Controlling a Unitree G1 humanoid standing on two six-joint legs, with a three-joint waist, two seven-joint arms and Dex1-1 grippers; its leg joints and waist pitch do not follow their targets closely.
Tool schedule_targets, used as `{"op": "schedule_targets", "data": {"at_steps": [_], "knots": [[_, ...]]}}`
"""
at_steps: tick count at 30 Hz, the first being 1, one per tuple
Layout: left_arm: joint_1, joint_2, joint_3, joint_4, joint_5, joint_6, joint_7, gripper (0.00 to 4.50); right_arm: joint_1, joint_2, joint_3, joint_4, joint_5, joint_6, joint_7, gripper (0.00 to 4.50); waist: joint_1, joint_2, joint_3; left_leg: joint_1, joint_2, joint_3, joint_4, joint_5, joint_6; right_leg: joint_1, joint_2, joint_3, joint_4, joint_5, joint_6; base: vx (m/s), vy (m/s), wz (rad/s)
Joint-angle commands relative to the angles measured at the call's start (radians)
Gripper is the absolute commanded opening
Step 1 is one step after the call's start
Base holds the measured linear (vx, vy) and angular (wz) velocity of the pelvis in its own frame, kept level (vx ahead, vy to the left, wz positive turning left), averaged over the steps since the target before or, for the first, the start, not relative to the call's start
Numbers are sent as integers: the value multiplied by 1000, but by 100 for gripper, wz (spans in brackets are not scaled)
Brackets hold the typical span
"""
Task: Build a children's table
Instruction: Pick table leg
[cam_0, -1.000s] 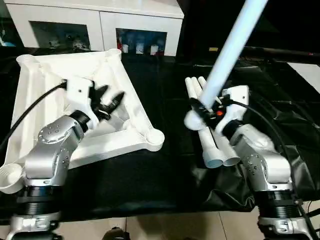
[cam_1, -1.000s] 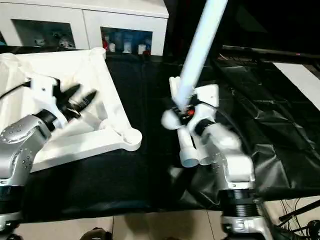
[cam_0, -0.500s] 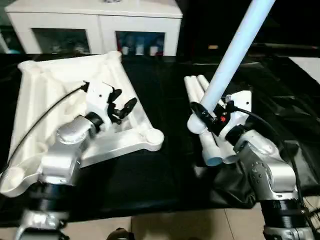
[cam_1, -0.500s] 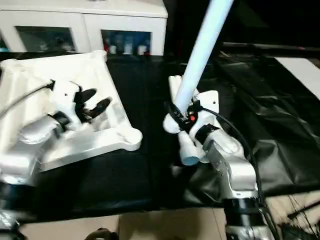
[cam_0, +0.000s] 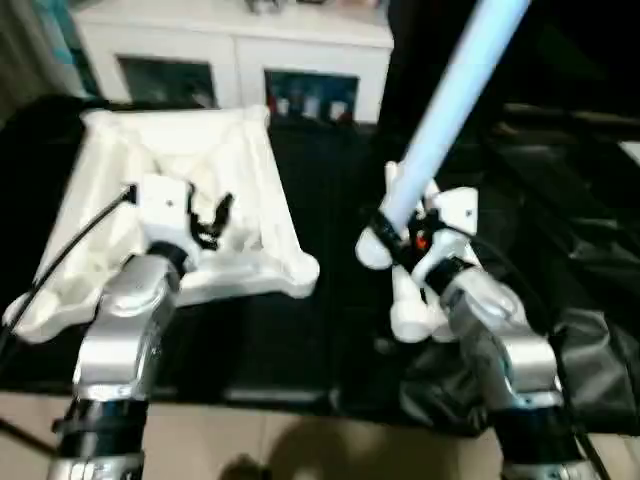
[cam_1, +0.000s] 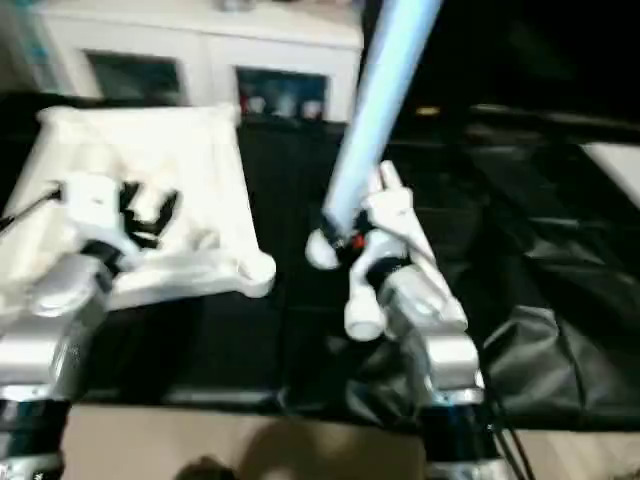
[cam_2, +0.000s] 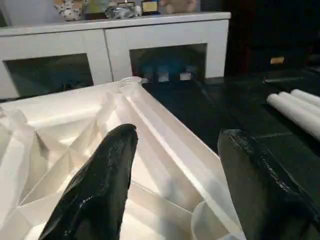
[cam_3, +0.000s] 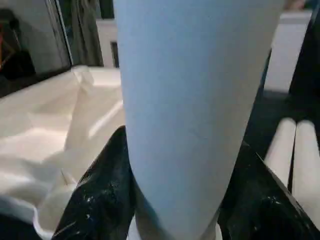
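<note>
On the left, the large white ribbed plastic table top (cam_0: 250, 180) lies upside down on the black-covered tabletop (cam_0: 330, 300), and the left hand (cam_2: 175, 165) hovers over it with its black fingers apart, grasping nothing. To the right, the right hand (cam_0: 392, 232) is clenched around a long white tapered tube leg (cam_0: 455, 90) that rises steeply up and away, while the other white tube legs (cam_0: 412, 305) lie together on the black cover just beneath it.

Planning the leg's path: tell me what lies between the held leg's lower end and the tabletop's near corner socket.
Bare black cloth. In the left eye view nothing lies between the leg in the right gripper and the socket.
</note>
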Motion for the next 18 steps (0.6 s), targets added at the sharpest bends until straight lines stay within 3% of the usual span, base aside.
{"op": "schedule_targets", "data": {"at_steps": [1, 2, 3, 4, 5, 6, 7, 8, 9, 10, 11, 12, 13, 14, 15, 16, 17, 18], "knots": [[-20, 3, -7, 14, 18, 15, 3, 296, -13, 7, 1, -21, -3, -20, -1, 186, 19, -15, -73, -53, 40, -16, 20, 6, 108, 110, -234, 177, -147, -3, -65, -51, -58, 12], [-27, 1, -8, 23, 20, 14, 3, 296, -11, 8, -5, -26, 2, -17, -10, 186, 29, -9, -71, -57, 45, -25, 52, -11, 80, 101, -267, 193, -158, -63, -81, 0, 0, 0], [-36, -2, -6, 45, 22, 4, 1, 296, -4, 14, -22, -36, 14, -7, -32, 186, 32, -5, -70, -60, 47, -31, 69, -25, 59, 97, -280, 200, -162, -104, -88, -45, 59, 4], [-40, -4, -6, 60, 23, -5, -1, 296, 3, 20, -33, -43, 21, -1, -46, 186, 33, -3, -63, -62, 57, -43, 72, -31, 12, 91, -278, 190, -169, -196, -146, -45, 59, 4], [-41, -6, -4, 70, 20, -18, -8, 296, 7, 21, -37, -47, 19, -3, -57, 186, 31, -8, -62, -58, 56, -41, 61, -25, 9, 90, -265, 182, -171, -212, -168, -47, 114, 2], [-40, -9, -2, 76, 20, -32, -12, 296, 11, 24, -42, -50, 17, -7, -67, 186, 32, 4, -63, -30, 71, -38, 10, 0, 20, 77, -231, 147, -168, -227, -205, -46, 162, 3], [-41, -16, 9, 87, 10, -31, -11, 296, 15, 31, -51, -51, 23, -5, -81, 186, 25, 10, -64, -16, 79, -29, -27, 13, 34, 77, -202, 124, -162, -215, -216, -46, 162, 3], [-43, -22, 17, 104, 4, -35, -12, 296, 19, 41, -64, -51, 31, 3, -98, 186, -24, 28, -63, 63, 119, -17, -119, -66, 102, 12, -72, 47, -98, -122, -177, -46, 206, 11], [-42, -20, 19, 119, -3, -42, -21, 296, 22, 42, -63, -50, 32, 6, -98, 186, -24, 28, -63, 63, 119, -17, -119, -66, 102, 12, -72, 47, -98, -122, -177, -48, 220, 15], [-41, -18, 20, 131, -9, -48, -28, 296, 24, 43, -63, -49, 31, 8, -98, 186, -47, 48, -78, 78, 145, -34, -129, -136, 106, 4, -59, 28, -52, -53, -138, -48, 220, 15], [-36, -4, 5, 151, 6, -74, -36, 296, 27, 38, -53, -48, 20, 11, -93, 186, -63, 32, -69, 64, 153, -25, -148, -232, 49, 7, -67, 33, -65, -13, -102, -50, 201, 14], [-35, -1, 1, 155, 9, -85, -40, 296, 28, 36, -50, -47, 16, 10, -91, 186, -68, 35, -65, 62, 139, -11, -158, -341, -54, 7, -77, 43, -80, 3, -81, -47, 165, 16], [-34, -2, 1, 157, 7, -88, -40, 296, 28, 35, -49, -46, 16, 10, -89, 186, -75, 31, -63, 64, 126, 0, -157, -380, -90, 5, -85, 50, -92, -1, -81, -47, 165, 16], [-34, -5, 2, 169, 4, -107, -42, 296, 28, 33, -46, -40, 15, 12, -82, 186, -81, 16, -60, 63, 106, 17, -152, -422, -131, 10, -101, 63, -114, -60, -79, -39, 112, 13], [-37, -7, -2, 182, 6, -144, -56, 296, 27, 28, -43, -34, 11, 11, -77, 186, -84, -4, -60, 58, 94, 31, -145, -419, -133, 14, -114, 74, -132, -147, -66, -29, 61, 5], [-40, -6, -5, 188, 9, -164, -64, 296, 25, 25, -41, -33, 8, 11, -76, 186, -85, -14, -62, 48, 92, 36, -144, -368, -122, 20, -124, 84, -137, -190, -51, -29, 61, 5], [-41, -7, -8, 190, 3, -175, -84, 296, 23, 23, -41, -34, 14, 11, -69, 186, -85, -13, -64, 44, 92, 38, -143, -345, -118, 22, -126, 87, -138, -195, -46, 0, 0, 0], [-40, -4, -19, 193, 1, -180, -112, 296, 20, 19, -41, -35, 21, 13, -58, 186, -88, -31, -65, 35, 96, 40, -143, -304, -101, 26, -128, 87, -138, -215, -39, 0, 0, 0]]}}
